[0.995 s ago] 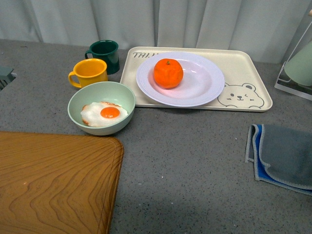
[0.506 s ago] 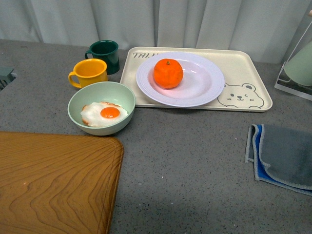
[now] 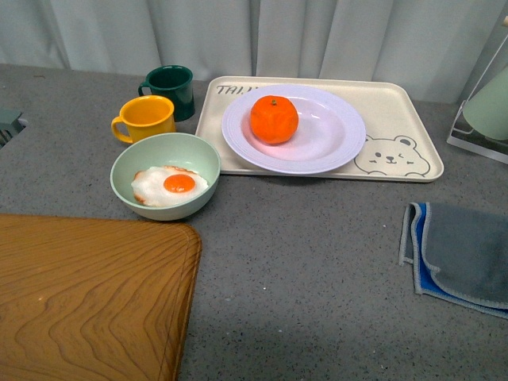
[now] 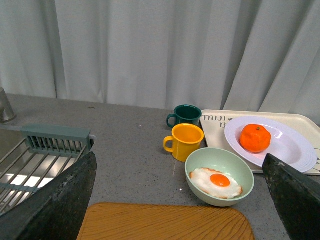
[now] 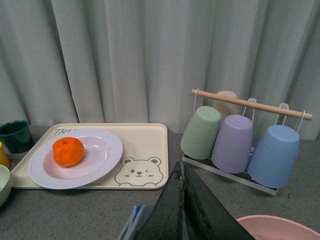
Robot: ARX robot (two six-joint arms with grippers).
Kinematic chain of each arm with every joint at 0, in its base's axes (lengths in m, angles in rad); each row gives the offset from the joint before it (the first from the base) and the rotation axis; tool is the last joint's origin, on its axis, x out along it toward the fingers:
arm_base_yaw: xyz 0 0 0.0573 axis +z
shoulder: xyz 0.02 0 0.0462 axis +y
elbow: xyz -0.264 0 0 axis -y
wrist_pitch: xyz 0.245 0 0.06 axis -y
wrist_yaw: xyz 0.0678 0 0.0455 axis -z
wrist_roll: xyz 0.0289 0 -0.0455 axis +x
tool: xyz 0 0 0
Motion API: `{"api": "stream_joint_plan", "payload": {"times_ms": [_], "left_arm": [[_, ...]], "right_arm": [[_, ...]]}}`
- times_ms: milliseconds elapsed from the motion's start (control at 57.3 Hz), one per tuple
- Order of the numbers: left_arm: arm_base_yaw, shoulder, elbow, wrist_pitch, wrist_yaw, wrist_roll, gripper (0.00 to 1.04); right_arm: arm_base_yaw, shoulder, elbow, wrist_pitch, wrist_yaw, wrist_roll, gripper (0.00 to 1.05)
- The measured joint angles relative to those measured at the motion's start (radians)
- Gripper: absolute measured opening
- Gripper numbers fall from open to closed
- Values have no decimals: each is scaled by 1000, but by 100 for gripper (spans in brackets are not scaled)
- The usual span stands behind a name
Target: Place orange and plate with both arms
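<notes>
Left fingers [image 4: 50, 205] spread, right fingers [image 5: 175, 205] pressed together; orange [image 3: 274, 119] on plate [image 3: 333, 139], mugs [image 3: 147, 117] beside.

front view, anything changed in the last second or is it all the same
Nothing visibly changed. The orange sits on the plate on the bear tray, with the green bowl, yellow mug, dark green mug, cloth and wooden board where they were. Neither arm shows in the front view.
</notes>
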Motion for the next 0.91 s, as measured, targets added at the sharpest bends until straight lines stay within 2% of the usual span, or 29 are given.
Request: {"api": "stream_joint_plan", "payload": {"times_ms": [105, 332, 419, 803, 855, 907], "left_arm": [[0, 0, 0, 0, 0, 0, 98], [0, 0, 0, -1, 0, 0, 98], [0, 0, 0, -1, 0, 0, 98], [0, 0, 0, -1, 0, 0, 98], [0, 0, 0, -1, 0, 0, 98], [0, 0, 0, -1, 0, 0, 98]], "right_arm": [[0, -129, 1, -166, -1, -1, 1], [0, -171, 1, -178, -1, -2, 2], [0, -172, 1, -179, -1, -2, 20], [0, -172, 1, -179, -1, -2, 88], [0, -172, 1, -179, -1, -2, 96], [0, -172, 1, -179, -1, -1, 96]]}}
